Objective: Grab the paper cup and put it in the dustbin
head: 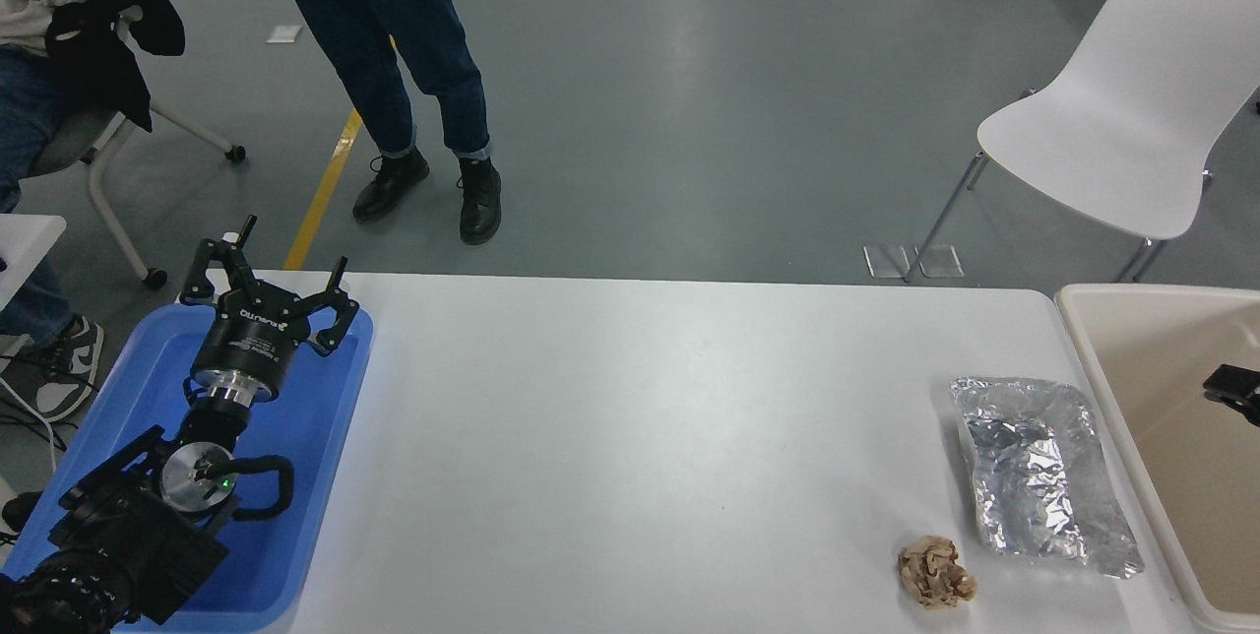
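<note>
The beige dustbin (pixel 1152 290) stands at the table's right end, partly cut off by the picture's edge. The paper cup is out of view. A small black part of my right gripper (pixel 1234 383) shows at the right edge, over the inside of the dustbin; too little of it shows to tell its state or whether it holds anything. My left gripper (pixel 276 270) is parked open and empty over the blue tray (pixel 325 437) at the lower left.
A crumpled foil sheet (pixel 1039 476) and a crumpled brown paper ball (pixel 935 572) lie on the white table (pixel 640 417) near the dustbin. A person's legs (pixel 413 73) stand beyond the far edge. A white chair (pixel 1122 122) stands at the back right.
</note>
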Robot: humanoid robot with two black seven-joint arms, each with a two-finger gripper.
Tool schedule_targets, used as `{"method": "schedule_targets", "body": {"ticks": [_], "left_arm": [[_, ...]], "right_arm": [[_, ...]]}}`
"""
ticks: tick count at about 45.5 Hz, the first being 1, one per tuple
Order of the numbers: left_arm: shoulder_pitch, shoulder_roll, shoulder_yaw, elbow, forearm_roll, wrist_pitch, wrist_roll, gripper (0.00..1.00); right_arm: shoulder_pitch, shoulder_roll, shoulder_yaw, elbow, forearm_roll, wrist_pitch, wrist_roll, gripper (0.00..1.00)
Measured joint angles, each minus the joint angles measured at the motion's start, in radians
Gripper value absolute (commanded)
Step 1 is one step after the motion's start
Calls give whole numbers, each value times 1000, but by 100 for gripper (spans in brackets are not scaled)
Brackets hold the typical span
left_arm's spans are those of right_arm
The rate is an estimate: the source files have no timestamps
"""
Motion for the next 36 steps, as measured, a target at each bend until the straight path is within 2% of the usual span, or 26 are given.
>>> {"method": "schedule_targets", "body": {"ticks": [6, 7, 9, 21, 36], "left_arm": [[-1, 0, 0, 0, 0, 0, 1, 100], [-1, 0, 0, 0, 0, 0, 1, 100], [-1, 0, 0, 0, 0, 0, 1, 100], [-1, 0, 0, 0, 0, 0, 1, 100], [-1, 0, 0, 0, 0, 1, 3, 100]], "right_arm": [[130, 23, -104, 44, 0, 132, 0, 100], [179, 34, -139, 55, 0, 192, 1, 100], [194, 38, -148, 58, 0, 213, 0, 100], [421, 122, -242, 104, 0, 562, 1, 100], [613, 316, -305, 182, 1, 717, 1, 100]]}}
